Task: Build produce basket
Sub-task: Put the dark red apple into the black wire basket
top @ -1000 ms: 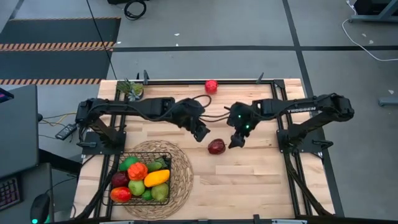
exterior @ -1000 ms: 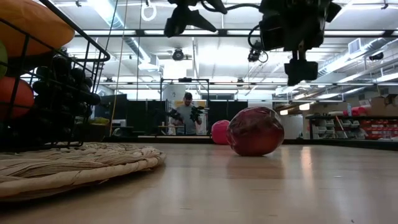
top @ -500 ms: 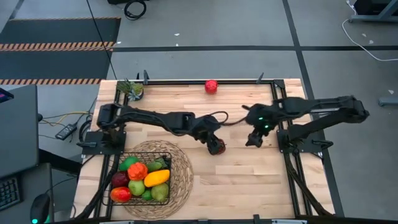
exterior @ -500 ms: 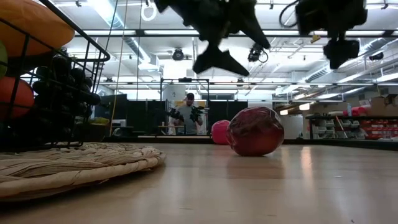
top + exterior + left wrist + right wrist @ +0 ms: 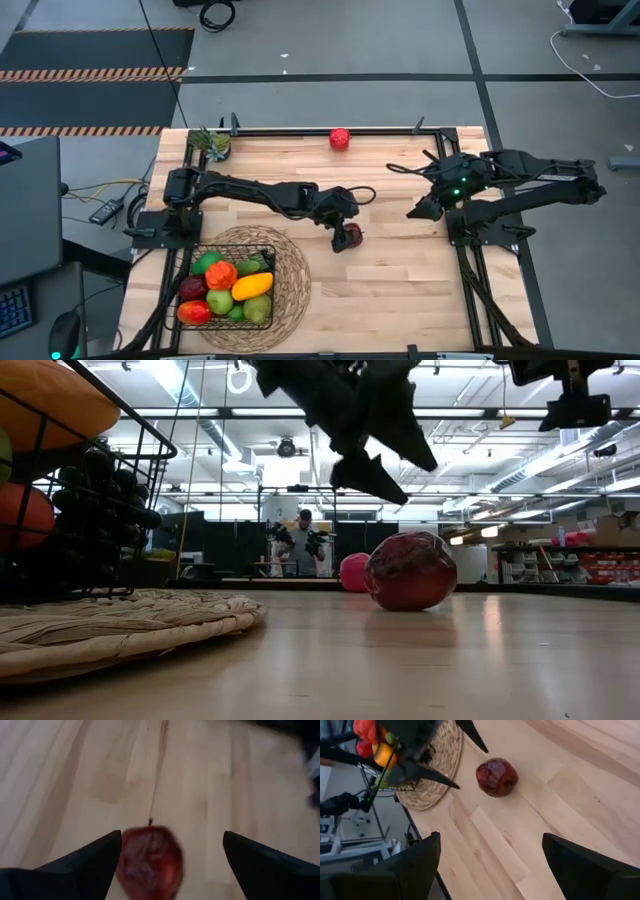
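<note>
A dark red apple lies on the bare wood right of the straw mat. My left gripper hangs open just above it, slanting down; in the left wrist view the apple shows between the two spread fingers, close to one of them. In the low view the fingertips stand clear above the apple. My right gripper is open and holds nothing, drawn back near the table's right side. The black wire basket, full of produce, stands on the mat. A second red apple sits at the far edge.
The round woven mat lies under the basket at the near left. A small potted plant stands at the far left corner. Bare wood stretches between the apple and the right arm's frame. A person stands far off in the room.
My left gripper has come down and gone toward the table's right, ending over the dark apple, and has rolled somewhat. My right gripper has pulled away from the apple toward the table's right edge and risen. The apple has stayed in place.
</note>
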You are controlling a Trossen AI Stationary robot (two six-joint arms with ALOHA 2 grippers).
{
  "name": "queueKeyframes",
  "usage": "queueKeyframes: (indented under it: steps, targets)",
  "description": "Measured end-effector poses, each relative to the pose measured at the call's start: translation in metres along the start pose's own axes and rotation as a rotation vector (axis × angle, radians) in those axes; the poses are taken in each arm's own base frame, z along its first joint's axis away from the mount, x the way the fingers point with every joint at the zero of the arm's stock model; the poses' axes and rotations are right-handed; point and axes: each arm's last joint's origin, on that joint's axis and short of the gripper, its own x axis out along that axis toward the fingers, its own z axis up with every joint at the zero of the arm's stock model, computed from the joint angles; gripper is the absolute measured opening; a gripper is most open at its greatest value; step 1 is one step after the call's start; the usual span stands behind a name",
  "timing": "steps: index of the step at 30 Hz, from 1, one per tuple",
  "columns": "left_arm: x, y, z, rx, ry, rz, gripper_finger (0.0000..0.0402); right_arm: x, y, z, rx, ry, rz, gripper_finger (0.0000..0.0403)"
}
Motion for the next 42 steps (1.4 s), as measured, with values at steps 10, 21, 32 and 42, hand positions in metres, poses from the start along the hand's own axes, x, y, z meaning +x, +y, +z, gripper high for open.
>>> queueKeyframes:
  steps: [10,21,32,42]
  targets:
    - [0.034,0.006,-0.022,0.082,0.089,0.043,0.0356,0.0,0.0,0.0,0.041,-0.001,-0.003,0.0351]
    - [0.063,0.001,-0.039,0.047,0.112,0.044,0.0356,0.0,0.0,0.0,0.058,0.001,-0.005,0.035]
    - [0.047,-0.005,-0.036,0.072,0.135,0.038,0.034,0.0,-0.001,0.001,0.046,-0.019,-0.02,0.035]
    - [0.012,-0.008,-0.037,0.046,0.273,0.077,0.029,0.0,-0.001,0.001,-0.004,-0.044,-0.035,0.0349]
